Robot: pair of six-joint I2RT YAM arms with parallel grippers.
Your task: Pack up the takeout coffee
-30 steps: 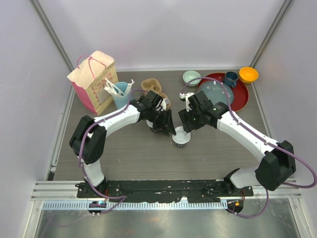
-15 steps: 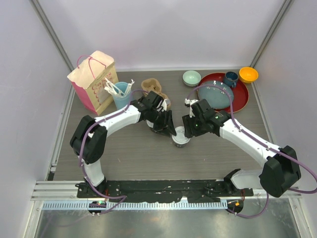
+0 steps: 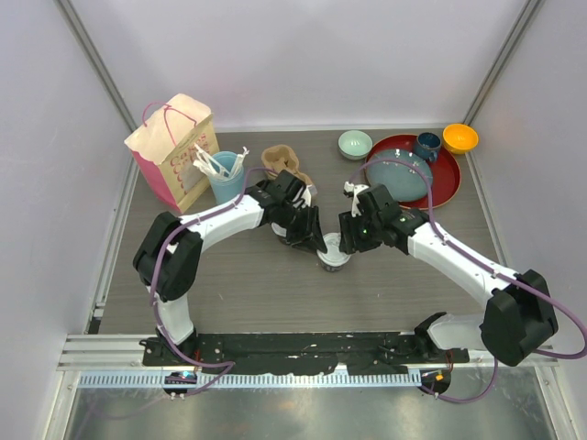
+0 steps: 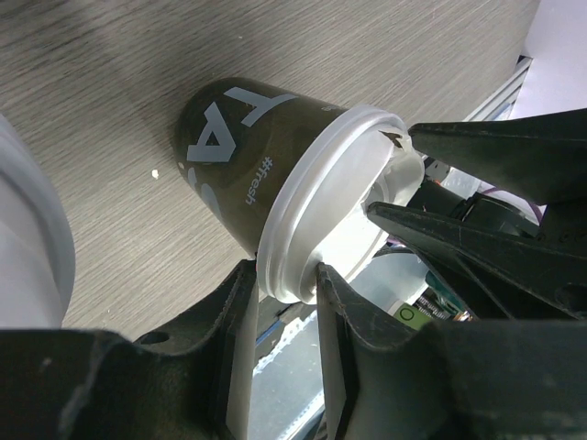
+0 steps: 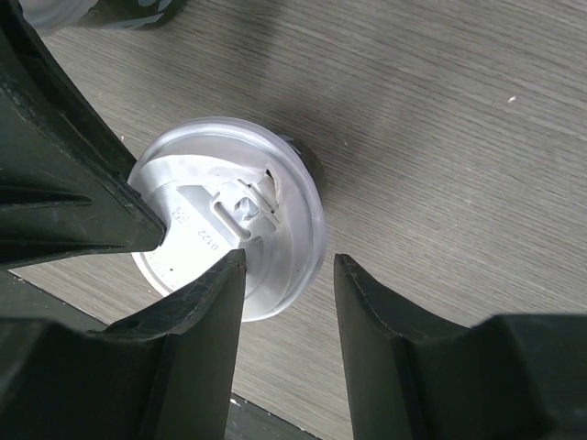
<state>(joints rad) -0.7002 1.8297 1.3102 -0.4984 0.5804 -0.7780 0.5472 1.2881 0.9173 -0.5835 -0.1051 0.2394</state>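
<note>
Grey wood-grain table [image 3: 229, 284] inside a white-walled booth, seen from above. A pink-and-tan paper bag [image 3: 172, 147] stands at the back left, with a brown cup carrier [image 3: 282, 160] just to its right. Both arms meet at mid-table over one coffee cup [image 3: 334, 251], which stands upright on the wood. The left gripper [image 3: 316, 240] and right gripper [image 3: 348, 240] crowd its white lid [image 3: 335, 246] from either side.

Over to the left wrist: the black cup [image 4: 238, 156] fills the view. The left gripper [image 4: 286, 295] is narrowed on the lid's [image 4: 316, 192] near rim, and both pads look to be touching it. That's a pinch on the lid edge, not the body.

Right wrist now: the right gripper [image 5: 286, 275] is spread and straddles the far rim of the lid [image 5: 234, 225]. One finger overlaps the lid and the other stands just clear of it. A second cup [image 5: 138, 9] peeks in at the top corner.

I'd call this the grasp step, with nothing packed yet. A rim pinch could pop the lid, so the next move wants a firm hold before any lift toward the carrier.
</note>
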